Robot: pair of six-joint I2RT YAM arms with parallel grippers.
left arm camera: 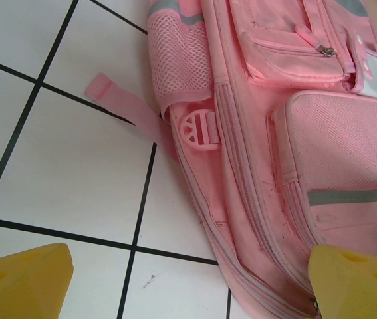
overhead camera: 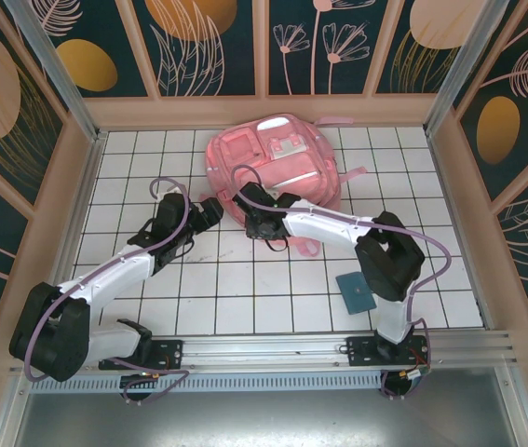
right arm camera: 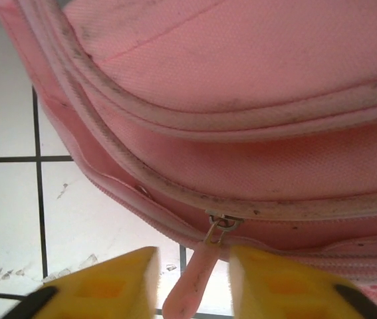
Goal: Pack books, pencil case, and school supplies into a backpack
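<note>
Top cam looked down from behind the arm bases point(overhead camera: 142, 352), whole table point(overhead camera: 245, 289) in frame. Both wrist cams sat close and low, sharing the backpack point(left arm camera: 254, 166) edge.

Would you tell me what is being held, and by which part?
Nothing yet: the right gripper flanks, unclamped, the pink zipper pull of the soft pink backpack; the left gripper is open.

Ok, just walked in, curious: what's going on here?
Two robot arms are working at a pink backpack lying on the tiled table. The right gripper has its fingers either side of the pink zipper pull at the bag's near edge, not clamped on it. The left gripper is wide open, holding nothing, beside the bag's side. A thin dark book lies on the table by the right arm, not yet packed.
</note>
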